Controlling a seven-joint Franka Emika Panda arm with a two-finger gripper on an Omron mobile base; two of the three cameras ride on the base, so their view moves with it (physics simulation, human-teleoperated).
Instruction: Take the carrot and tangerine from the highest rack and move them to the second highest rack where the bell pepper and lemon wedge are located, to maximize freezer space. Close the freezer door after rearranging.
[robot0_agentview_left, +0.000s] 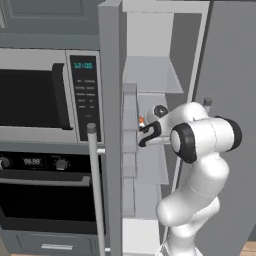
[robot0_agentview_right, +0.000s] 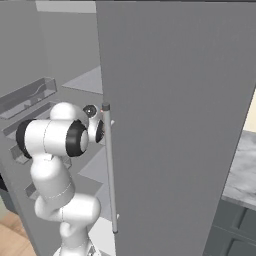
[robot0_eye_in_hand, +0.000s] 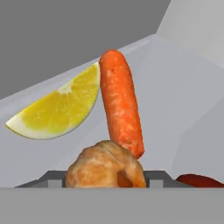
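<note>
In the hand view, going left to right: the lemon wedge (robot0_eye_in_hand: 59, 109) lies at ten o'clock on the rack, the carrot (robot0_eye_in_hand: 121, 103) stands beside it with its long axis running twelve to six, leaning slightly toward five, and the tangerine (robot0_eye_in_hand: 106, 166) sits dead centre at six, right at the pincer (robot0_eye_in_hand: 107, 179). It looks grasped between the tips, though that's hard to confirm. A red sliver, likely the bell pepper (robot0_eye_in_hand: 199, 180), peeks at five.
</note>
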